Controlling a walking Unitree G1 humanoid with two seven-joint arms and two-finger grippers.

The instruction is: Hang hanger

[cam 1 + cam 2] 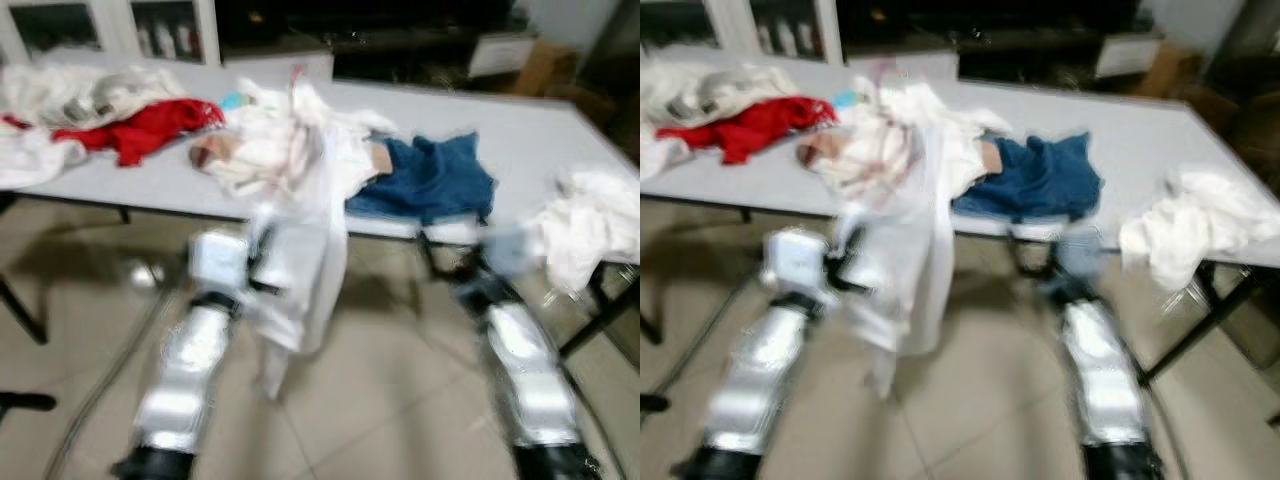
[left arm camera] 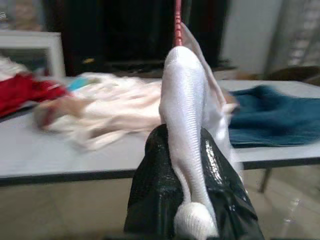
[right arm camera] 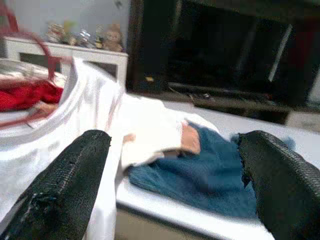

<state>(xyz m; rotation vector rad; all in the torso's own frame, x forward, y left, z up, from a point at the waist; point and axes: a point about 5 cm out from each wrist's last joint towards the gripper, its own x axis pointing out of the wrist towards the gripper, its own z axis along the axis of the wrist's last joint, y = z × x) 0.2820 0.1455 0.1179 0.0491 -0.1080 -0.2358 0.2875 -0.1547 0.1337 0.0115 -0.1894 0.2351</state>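
Note:
A white garment (image 1: 305, 250) hangs in front of the table's front edge down toward the floor, on a thin red hanger (image 2: 177, 22) whose curved part also shows in the right wrist view (image 3: 35, 37). My left gripper (image 2: 182, 135) is shut on a fold of this white cloth, higher than the table top. To the right, my right gripper (image 3: 172, 145) is open with nothing between its fingers, held higher than the table top near a blue garment (image 1: 430, 180). The head views are blurred.
The long grey table (image 1: 520, 130) carries a red garment (image 1: 150, 125), white piles at the left (image 1: 80, 90) and the right end (image 1: 590, 230), and pale clothes in the middle. Black table legs (image 1: 590, 320) stand at the right. White cabinets (image 1: 120, 25) are behind.

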